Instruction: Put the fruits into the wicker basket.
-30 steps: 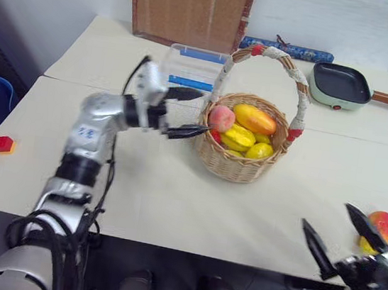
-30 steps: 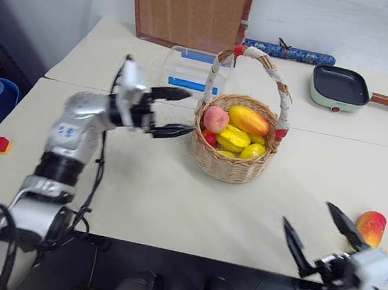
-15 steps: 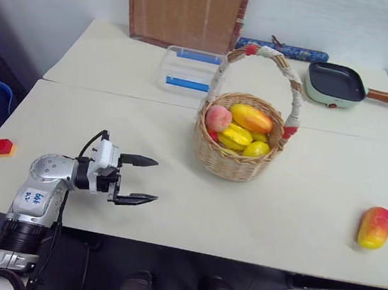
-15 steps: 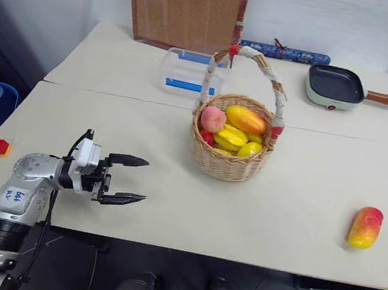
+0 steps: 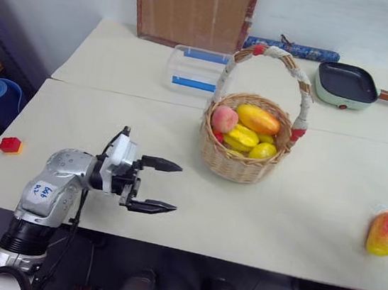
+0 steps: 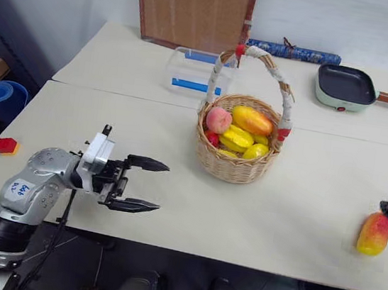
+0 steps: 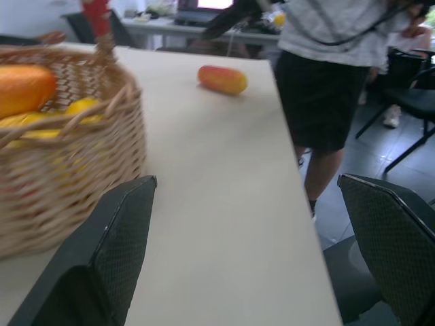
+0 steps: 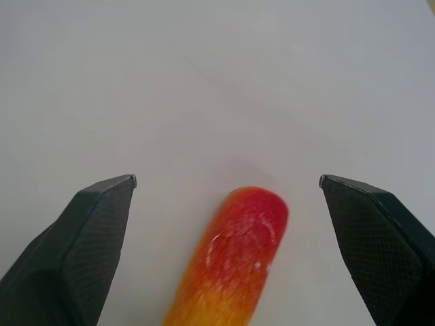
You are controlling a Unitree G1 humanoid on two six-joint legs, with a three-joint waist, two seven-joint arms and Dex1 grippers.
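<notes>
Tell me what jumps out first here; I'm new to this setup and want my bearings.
The round tan wicker basket, heaped with glossy toy fruits, stands mid-table. One red-to-yellow mango lies alone near the table's right edge, with the open right gripper poised over it. The open left gripper hovers at the near left, empty.

Two black textured fingers (image 7: 115, 251) stand wide apart over a cream tabletop (image 7: 224, 204). A tan woven wicker basket (image 7: 68, 156) holds orange and yellow fruits; a red-to-yellow mango (image 7: 222, 79) lies farther off, near a standing person (image 7: 326, 75).
</notes>
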